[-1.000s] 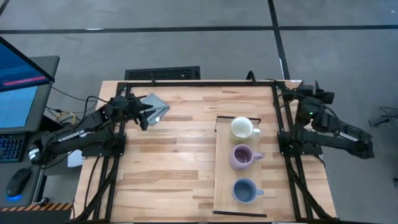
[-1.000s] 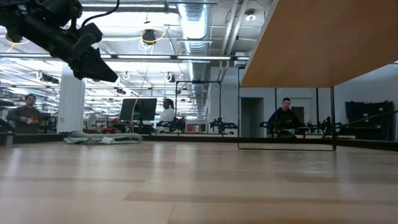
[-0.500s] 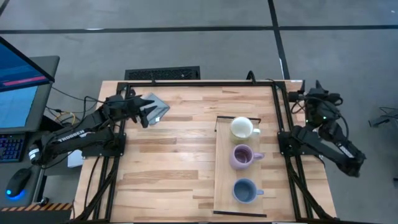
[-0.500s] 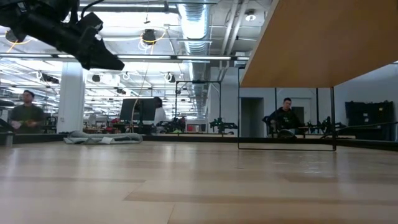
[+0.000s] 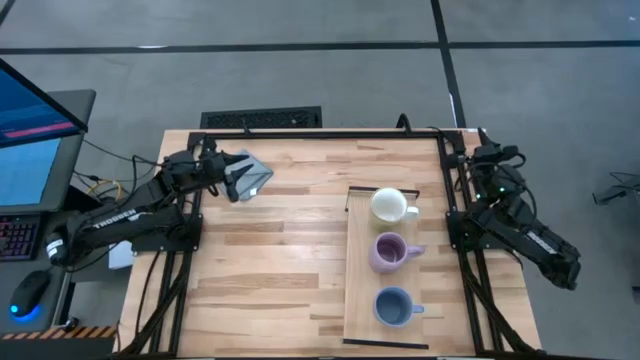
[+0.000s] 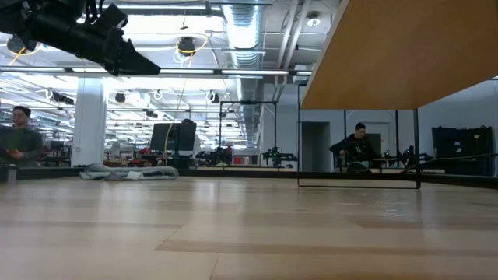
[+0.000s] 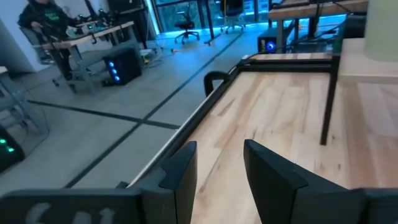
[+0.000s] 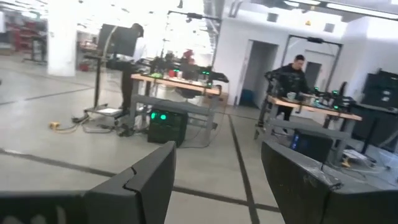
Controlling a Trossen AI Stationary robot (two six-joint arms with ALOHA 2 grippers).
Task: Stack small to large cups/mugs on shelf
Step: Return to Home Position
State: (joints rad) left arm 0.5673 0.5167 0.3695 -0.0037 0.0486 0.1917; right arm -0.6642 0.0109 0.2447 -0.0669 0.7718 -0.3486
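Three mugs stand in a row on the shelf (image 5: 358,290), a pale plank raised on a thin dark frame over the table's right half. The cream-white mug (image 5: 389,206) is farthest, the lavender mug (image 5: 389,250) in the middle, the slate-blue mug (image 5: 394,306) nearest, and all handles point right. In the low view only the shelf's underside (image 6: 405,47) shows, and the mugs are hidden. My left gripper (image 5: 230,186) (image 7: 221,165) is open, raised above the table's far left part (image 6: 128,61). My right gripper (image 5: 488,160) (image 8: 217,165) is open, beyond the table's right edge.
A grey folded cloth (image 5: 251,172) lies at the table's far left, just beside my left gripper. The shelf's dark frame legs (image 6: 299,136) stand on the tabletop. Bare slatted wood (image 5: 280,270) spreads between the left arm and the shelf. People sit at desks in the room behind.
My left gripper has risen and moved a little toward the table's far edge, staying open. My right arm has swung about beyond the right edge, its forearm folding toward the near side. The mugs and shelf have kept still.
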